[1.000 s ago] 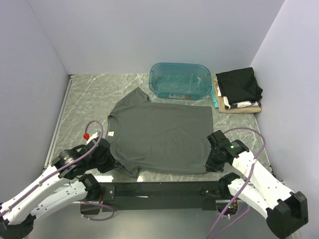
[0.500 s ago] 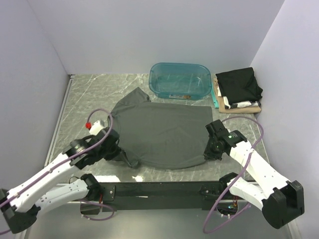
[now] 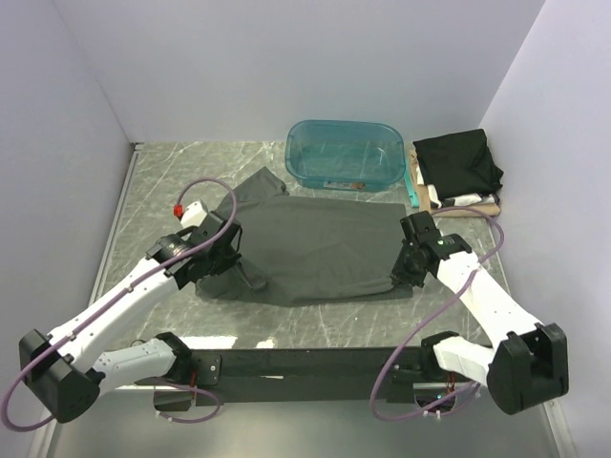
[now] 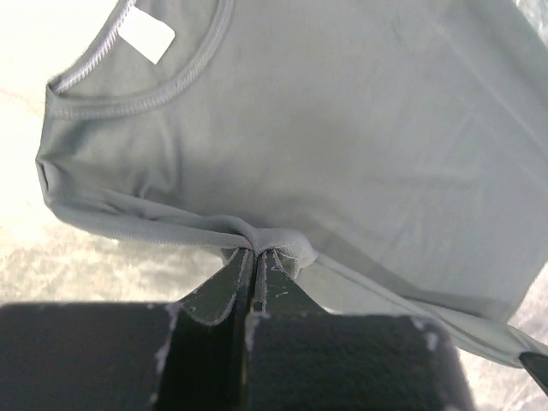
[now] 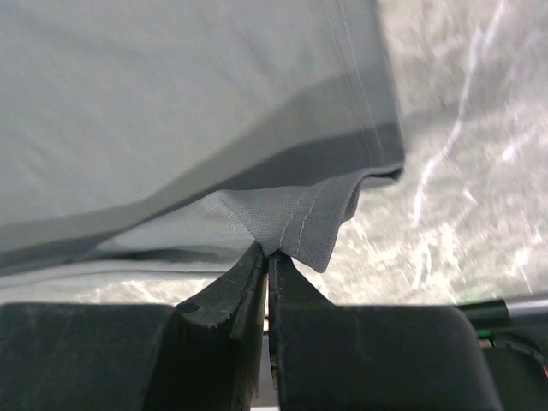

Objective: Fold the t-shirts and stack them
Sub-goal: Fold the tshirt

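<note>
Setup: grey marbled table [image 3: 162,181], pale lavender walls [image 3: 286,57] enclosing it on three sides.

Grey tee [image 3: 325,243] is lying across the middle of the table, collar [image 4: 145,94] toward 9 o'clock and hem [image 5: 364,103] toward 3 o'clock. Its far sleeve [image 3: 260,183] is pointing toward 11 o'clock. Its near edge is coming up off the marble at both ends and casting a shadow beneath. The far part is resting flat.

Left gripper [image 4: 255,255] is sitting at the tee's 8 o'clock corner. Its jaws are pressed together with no gap showing, pinching a bunched fold of cloth by the near shoulder. A white label [image 4: 145,36] is showing inside the collar, beyond the pinch.

Right gripper [image 5: 268,255] is sitting at the tee's 4 o'clock corner. Its jaws are likewise clamped tight, nipping the stitched hem corner so the cloth is tenting up from the tips. Bare marble is showing past that corner.

Tub [image 3: 344,153] is standing at 12 o'clock of the tee, with its near wall just beside the tee's far edge.

A folded pile is sitting in the table's 2 o'clock corner, well apart from both grippers. The black tee [image 3: 458,162] is lying on top, the white tee [image 3: 463,199] is peeking out under it, and the tan tee [image 3: 468,209] is lying lowest.
</note>
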You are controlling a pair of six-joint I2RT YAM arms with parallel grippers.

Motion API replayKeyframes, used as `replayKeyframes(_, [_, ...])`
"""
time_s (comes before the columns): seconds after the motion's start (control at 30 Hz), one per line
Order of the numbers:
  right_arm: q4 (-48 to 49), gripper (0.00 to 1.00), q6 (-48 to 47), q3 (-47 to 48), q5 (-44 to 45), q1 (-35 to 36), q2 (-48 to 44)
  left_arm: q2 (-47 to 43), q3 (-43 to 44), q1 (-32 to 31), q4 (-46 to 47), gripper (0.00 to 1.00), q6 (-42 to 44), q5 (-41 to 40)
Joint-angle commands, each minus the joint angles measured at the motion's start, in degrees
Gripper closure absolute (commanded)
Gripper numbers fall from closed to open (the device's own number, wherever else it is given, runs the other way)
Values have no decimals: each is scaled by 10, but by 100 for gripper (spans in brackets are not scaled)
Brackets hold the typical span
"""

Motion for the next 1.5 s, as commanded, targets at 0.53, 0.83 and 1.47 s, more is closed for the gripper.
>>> replayKeyframes(0.53, [109, 92, -56, 97, -29, -52, 130, 80, 19, 89, 153, 99, 83, 12])
replayKeyframes(0.83, [229, 85, -29, 70, -27, -63, 185, 142, -3, 113, 270, 99, 104, -1])
replayKeyframes(1.47, [334, 19, -114, 49, -52, -59, 119, 294, 101, 151, 280, 1, 158, 12])
